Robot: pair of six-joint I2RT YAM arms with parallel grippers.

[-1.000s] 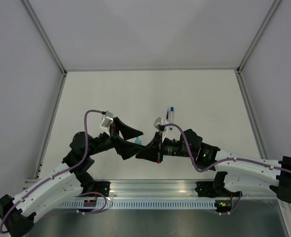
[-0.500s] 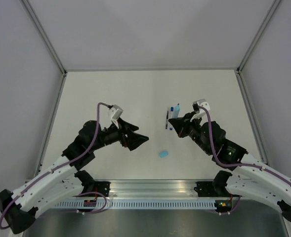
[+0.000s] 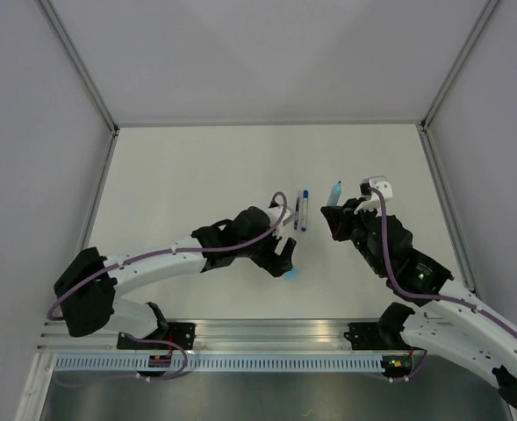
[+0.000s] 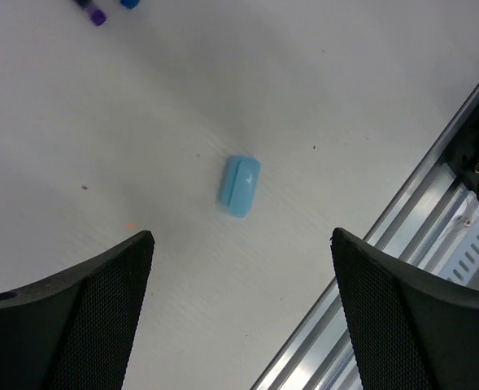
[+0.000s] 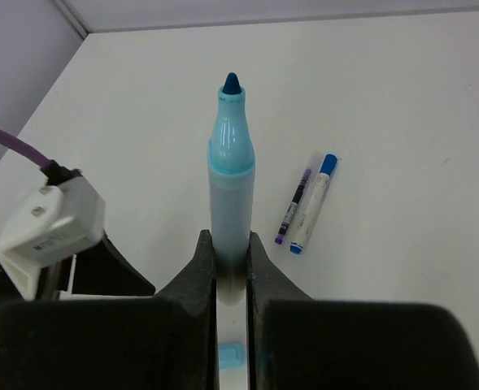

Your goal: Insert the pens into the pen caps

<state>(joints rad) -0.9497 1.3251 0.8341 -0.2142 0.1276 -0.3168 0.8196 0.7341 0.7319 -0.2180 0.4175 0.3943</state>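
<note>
Nearest the rail, a stubby light-blue pen cap (image 4: 240, 185) lies flat on the white table (image 3: 197, 175). The left gripper (image 4: 241, 237) hangs just above it, jaws spread wide on either side, empty and not touching the cap. Off to the right, the right gripper (image 5: 229, 248) is clamped tight on a light-blue marker (image 5: 231, 162), whose dark blue tip is bare. Farther out, a dark pen (image 5: 294, 207) and a blue-and-white pen (image 5: 314, 203) lie side by side on the table.

The left pen (image 3: 297, 213) lies just beside the right pen (image 3: 305, 210) on the table (image 3: 197, 175). The pen cap (image 3: 291, 274) lies before both.
</note>
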